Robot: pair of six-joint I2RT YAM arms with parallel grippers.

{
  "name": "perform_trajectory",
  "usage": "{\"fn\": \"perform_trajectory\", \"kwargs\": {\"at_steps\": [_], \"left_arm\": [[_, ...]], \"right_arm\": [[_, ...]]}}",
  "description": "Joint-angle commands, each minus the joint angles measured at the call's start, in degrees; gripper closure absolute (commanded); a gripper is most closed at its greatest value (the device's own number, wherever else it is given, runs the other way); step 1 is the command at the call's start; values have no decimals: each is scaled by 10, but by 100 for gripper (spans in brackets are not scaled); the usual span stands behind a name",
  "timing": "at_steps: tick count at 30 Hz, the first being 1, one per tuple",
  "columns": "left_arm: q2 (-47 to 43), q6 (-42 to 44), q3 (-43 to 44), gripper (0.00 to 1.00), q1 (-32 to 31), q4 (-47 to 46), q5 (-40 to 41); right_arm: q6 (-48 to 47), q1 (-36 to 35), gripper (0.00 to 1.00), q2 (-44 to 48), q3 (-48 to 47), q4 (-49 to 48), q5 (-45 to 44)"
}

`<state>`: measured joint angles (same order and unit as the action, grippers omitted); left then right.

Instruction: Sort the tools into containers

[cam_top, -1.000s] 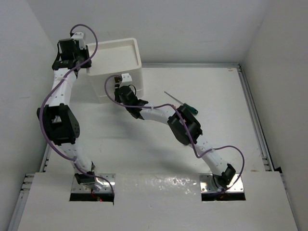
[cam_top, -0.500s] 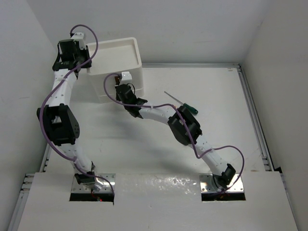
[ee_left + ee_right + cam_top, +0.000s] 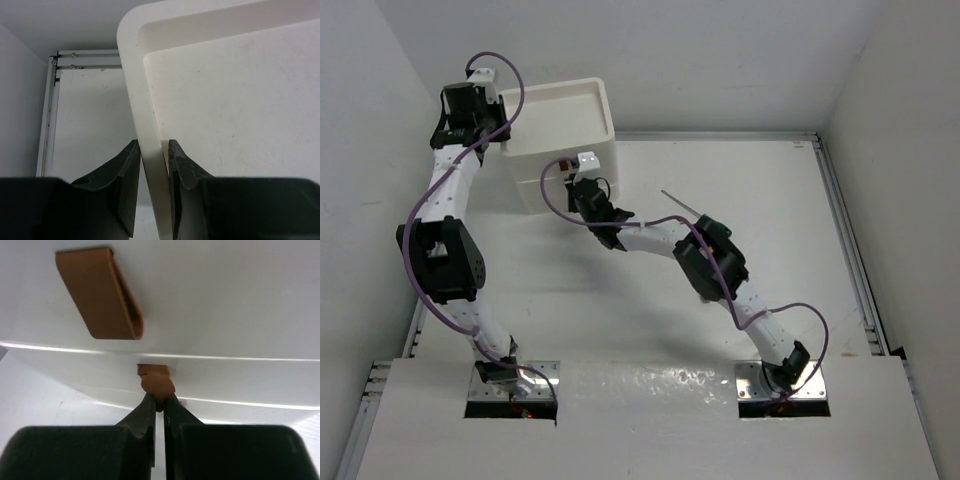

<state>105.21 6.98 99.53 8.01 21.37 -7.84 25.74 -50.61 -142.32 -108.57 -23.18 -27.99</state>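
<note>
The white drawer unit (image 3: 560, 120) stands at the far left, its top tray bare. My left gripper (image 3: 154, 150) is shut on the tray's left rim (image 3: 134, 75); from above it shows at the unit's left edge (image 3: 485, 125). My right gripper (image 3: 160, 402) is shut on the lower brown tab (image 3: 156, 380) at the unit's front, below the upper tab (image 3: 100, 292); from above it shows at the front face (image 3: 585, 185). One screwdriver's thin shaft (image 3: 680, 203) lies on the table right of the unit. Its handle shows beside my right arm.
A metal rail (image 3: 845, 250) runs along the table's right edge, and another along the back. White walls close in on the left, back and right. My right arm's elbow (image 3: 712, 255) hangs over the middle of the table.
My right arm's elbow has shifted slightly right, and the screwdriver's green handle still shows. A drawer edge line now shows on the unit's front. The left arm has not moved.
</note>
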Motion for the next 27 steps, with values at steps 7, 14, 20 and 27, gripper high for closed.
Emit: {"fn": "perform_trajectory", "kwargs": {"at_steps": [7, 14, 20, 27], "left_arm": [[1, -14, -21, 100, -11, 81, 7], [4, -9, -19, 100, -10, 81, 12], [2, -4, -25, 100, -11, 77, 12], [-3, 2, -23, 100, -10, 78, 12]], "right_arm": [[-5, -12, 100, 220, 273, -153, 53], [-23, -53, 100, 334, 433, -153, 93], [-77, -85, 81, 421, 517, -76, 135], [-168, -84, 26, 580, 548, 96, 108]]}}
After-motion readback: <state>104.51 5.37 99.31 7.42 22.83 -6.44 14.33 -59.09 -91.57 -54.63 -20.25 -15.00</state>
